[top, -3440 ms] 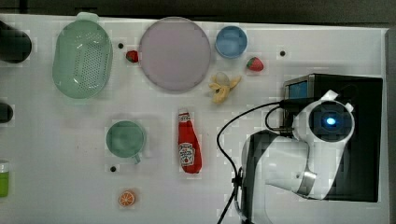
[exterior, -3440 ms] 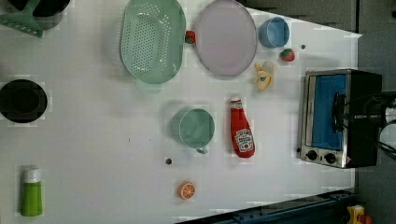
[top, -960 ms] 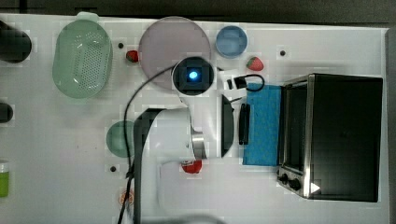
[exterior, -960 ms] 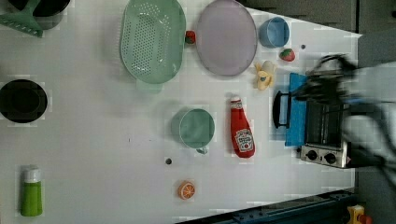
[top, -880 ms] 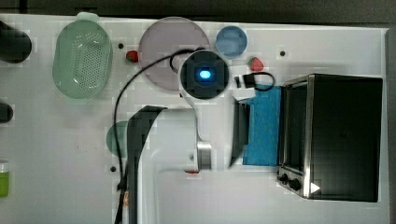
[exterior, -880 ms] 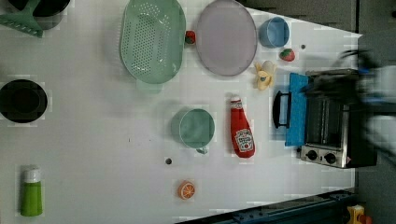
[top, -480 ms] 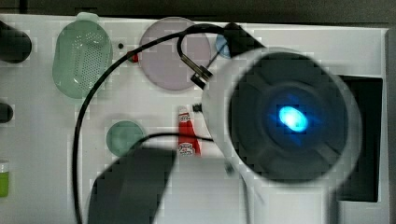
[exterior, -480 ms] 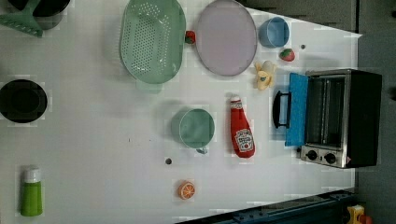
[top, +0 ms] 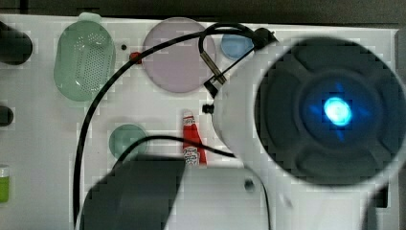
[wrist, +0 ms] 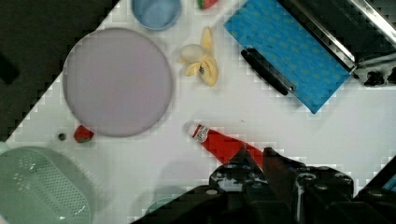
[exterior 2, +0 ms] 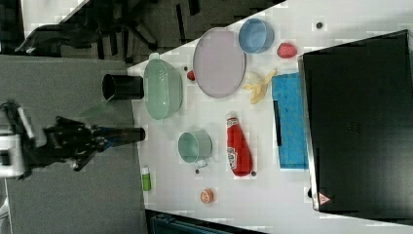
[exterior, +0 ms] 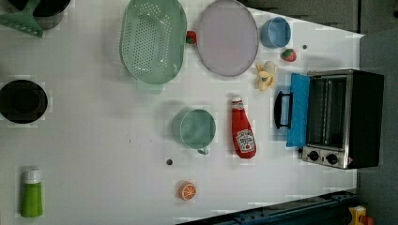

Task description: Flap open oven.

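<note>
The oven (exterior: 345, 117) stands at the left view's right edge of the white table, its steel front and two black knobs facing the table. Its bluish glass door (exterior: 298, 110) lies folded down flat, with the black bar handle (exterior: 280, 110) pointing at the table's middle and the dark inside showing. The wrist view shows the same door (wrist: 289, 51) and handle (wrist: 266, 70). My gripper (wrist: 256, 156) hangs high above the red ketchup bottle (wrist: 224, 144), well clear of the oven. Its fingers stand a narrow gap apart and hold nothing. My arm (top: 335, 110) looms large and blurred close under the top camera.
Near the door lie a banana (exterior: 265, 75), a strawberry (exterior: 288, 55) and a ketchup bottle (exterior: 243, 131). A green mug (exterior: 193, 129), a colander (exterior: 152, 40), a lilac plate (exterior: 227, 37), a blue bowl (exterior: 275, 32), an orange slice (exterior: 187, 191) and a green bottle (exterior: 32, 192) are spread over the table.
The oven door, shut in the earliest frames, now lies flapped open. Over the last second my arm has left the handle and risen toward the top camera.
</note>
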Available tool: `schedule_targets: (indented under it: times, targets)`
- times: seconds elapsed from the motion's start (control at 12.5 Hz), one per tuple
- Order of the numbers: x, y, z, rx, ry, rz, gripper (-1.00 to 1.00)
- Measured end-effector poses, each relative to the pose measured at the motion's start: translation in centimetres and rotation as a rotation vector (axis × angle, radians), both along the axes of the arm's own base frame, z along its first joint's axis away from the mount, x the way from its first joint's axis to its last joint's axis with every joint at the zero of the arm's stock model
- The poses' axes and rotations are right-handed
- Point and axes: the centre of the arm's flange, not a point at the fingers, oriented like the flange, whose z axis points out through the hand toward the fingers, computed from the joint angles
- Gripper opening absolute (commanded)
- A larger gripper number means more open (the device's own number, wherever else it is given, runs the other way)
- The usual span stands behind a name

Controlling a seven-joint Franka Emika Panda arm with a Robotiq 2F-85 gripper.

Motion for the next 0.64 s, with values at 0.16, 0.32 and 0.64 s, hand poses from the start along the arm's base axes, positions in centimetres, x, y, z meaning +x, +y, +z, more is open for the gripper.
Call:
schedule_targets:
  times: [0.16, 0.32, 0.64]
  targets:
    - [1.1, 0.5, -3.3, -0.014, 0.065, -0.029, -0.65]
    - [2.2, 1.2, -6.2, -0.022, 0.119, -0.034, -0.65]
    - [2.8, 2.1, -7.2, -0.024, 0.126, -0.029, -0.65]
